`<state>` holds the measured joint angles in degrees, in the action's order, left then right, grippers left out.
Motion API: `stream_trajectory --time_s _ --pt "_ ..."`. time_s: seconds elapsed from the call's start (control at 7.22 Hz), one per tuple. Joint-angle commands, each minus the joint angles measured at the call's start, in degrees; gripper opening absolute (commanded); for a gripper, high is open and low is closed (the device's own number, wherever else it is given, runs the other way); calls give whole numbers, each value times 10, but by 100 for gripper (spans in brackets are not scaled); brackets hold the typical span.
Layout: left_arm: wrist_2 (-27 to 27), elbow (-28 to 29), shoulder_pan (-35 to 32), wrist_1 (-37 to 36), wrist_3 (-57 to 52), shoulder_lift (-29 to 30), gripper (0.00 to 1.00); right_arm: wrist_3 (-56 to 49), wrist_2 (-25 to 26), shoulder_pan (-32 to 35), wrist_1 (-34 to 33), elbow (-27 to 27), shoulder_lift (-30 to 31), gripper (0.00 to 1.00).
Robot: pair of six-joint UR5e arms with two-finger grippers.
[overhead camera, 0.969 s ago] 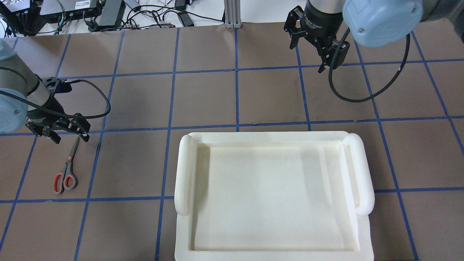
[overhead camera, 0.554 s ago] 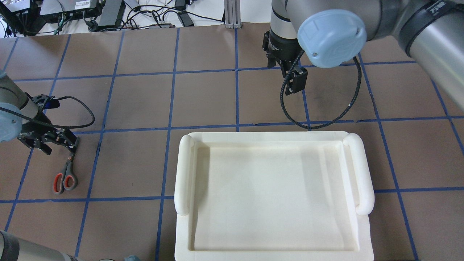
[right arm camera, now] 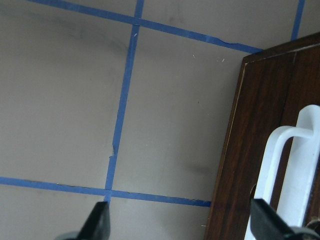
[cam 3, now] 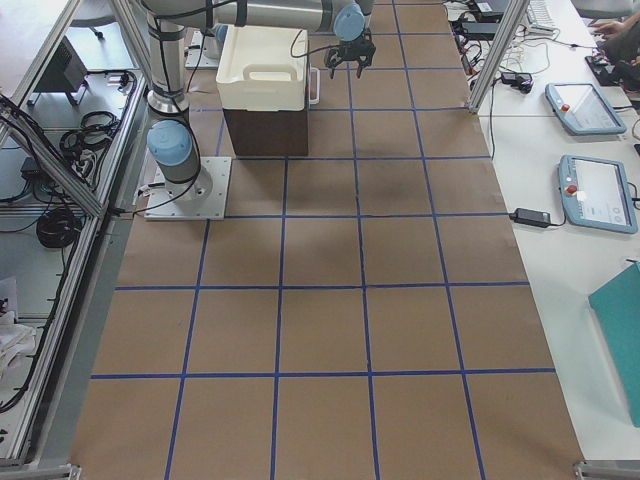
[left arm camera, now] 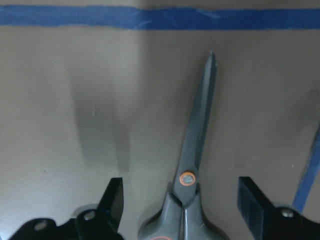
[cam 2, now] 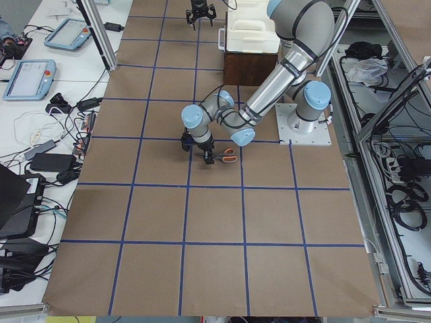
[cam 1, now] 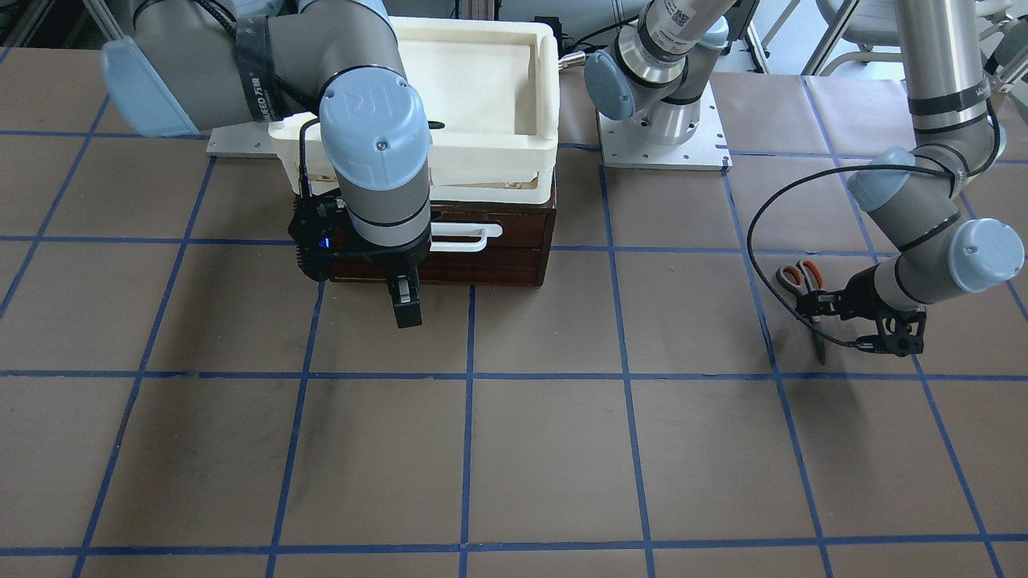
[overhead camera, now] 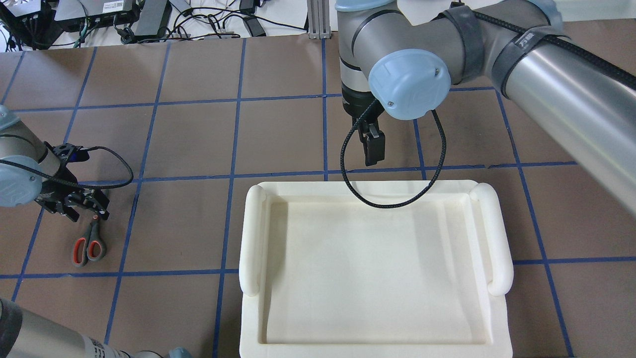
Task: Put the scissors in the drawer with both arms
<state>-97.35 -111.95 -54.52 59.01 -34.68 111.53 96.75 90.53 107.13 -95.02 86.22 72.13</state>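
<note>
The scissors [overhead camera: 89, 243] lie flat on the table at the left, grey handles with orange-red lining towards the robot. My left gripper [overhead camera: 77, 210] is open and low over them; in the left wrist view its fingers [left arm camera: 112, 200] stand on either side of the scissors [left arm camera: 195, 150] near the pivot, not touching. The drawer [cam 1: 498, 261] is closed, with its dark wooden front and white bar handle [cam 1: 462, 237]. My right gripper [cam 1: 405, 305] is open just in front of the drawer; in the right wrist view the handle [right arm camera: 300, 160] shows at the right.
A white foam tray [overhead camera: 253, 233] sits on top of the drawer cabinet. Blue tape lines grid the brown table. Cables and electronics [overhead camera: 124, 15] lie beyond the far edge. Both arm bases [cam 1: 662, 120] stand beside the cabinet.
My right gripper has moved a little left, towards the robot and down, in front of the drawer. My left gripper has moved back along the blades towards the scissors' handles.
</note>
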Motion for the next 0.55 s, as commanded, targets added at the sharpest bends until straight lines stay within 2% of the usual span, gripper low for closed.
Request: stream_trajectory --time_s 0.0,0.14,0.42 --pt "1 -10 7 0 -27 -4 81 26 -11 13 9 1 -17 100" --pt "3 -16 16 0 -28 -9 81 59 -25 13 16 1 -22 100" --pt "4 -21 19 -1 -33 -10 79 61 -26 13 35 1 -26 100"
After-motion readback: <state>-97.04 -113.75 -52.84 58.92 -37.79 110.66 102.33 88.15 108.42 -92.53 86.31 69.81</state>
